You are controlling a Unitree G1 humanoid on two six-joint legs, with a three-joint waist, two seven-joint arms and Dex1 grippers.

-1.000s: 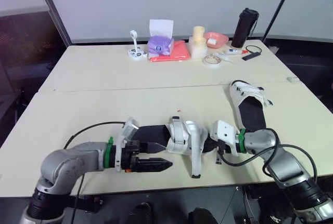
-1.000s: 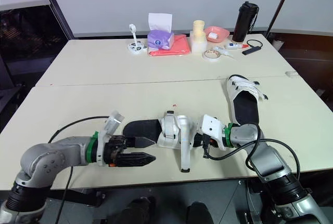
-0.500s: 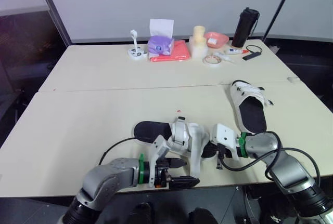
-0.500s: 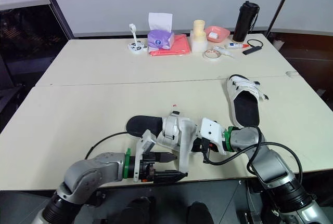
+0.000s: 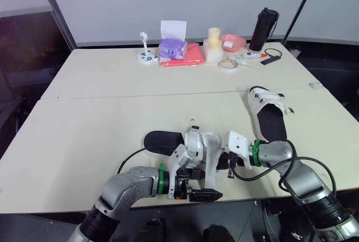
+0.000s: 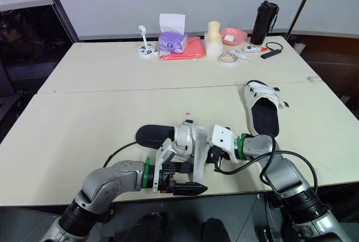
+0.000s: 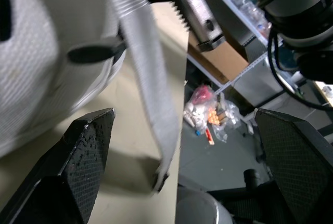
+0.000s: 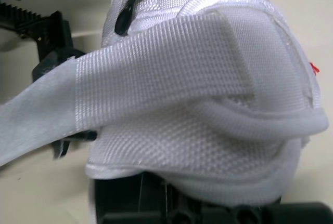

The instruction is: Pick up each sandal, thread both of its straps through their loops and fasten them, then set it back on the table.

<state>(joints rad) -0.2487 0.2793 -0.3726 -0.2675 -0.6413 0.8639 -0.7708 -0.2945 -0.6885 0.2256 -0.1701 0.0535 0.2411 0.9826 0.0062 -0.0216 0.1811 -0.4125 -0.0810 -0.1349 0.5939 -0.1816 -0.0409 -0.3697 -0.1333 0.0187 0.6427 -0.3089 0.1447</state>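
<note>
Two cream tables (image 5: 101, 118) stand pushed together, with one seam running across between them.

The left arm bends in from the front, low along the near edge. Its claw, the left gripper (image 5: 203, 185), points toward the right side. It is wide open, and the loose strap (image 7: 148, 78) hangs between its two fingers, which do not touch it.

The right arm bends in from the right, with its elbow out past the table. The right gripper (image 5: 224, 161) is pushed up against one end of the near sandal (image 5: 193, 144). It may be gripping the sole, and this claw is closed.

That sandal lies close to the front edge, and the tip of its loose strap reaches that edge. The left claw sits partly over the edge too, so space is tight there. To the left and in the middle, the table is wide and bare.

I count two sandals. The far sandal (image 5: 268, 110) lies well apart on the right, with its straps closed. At the back stand one black bottle (image 5: 263, 30) and one tissue box (image 5: 172, 48).
</note>
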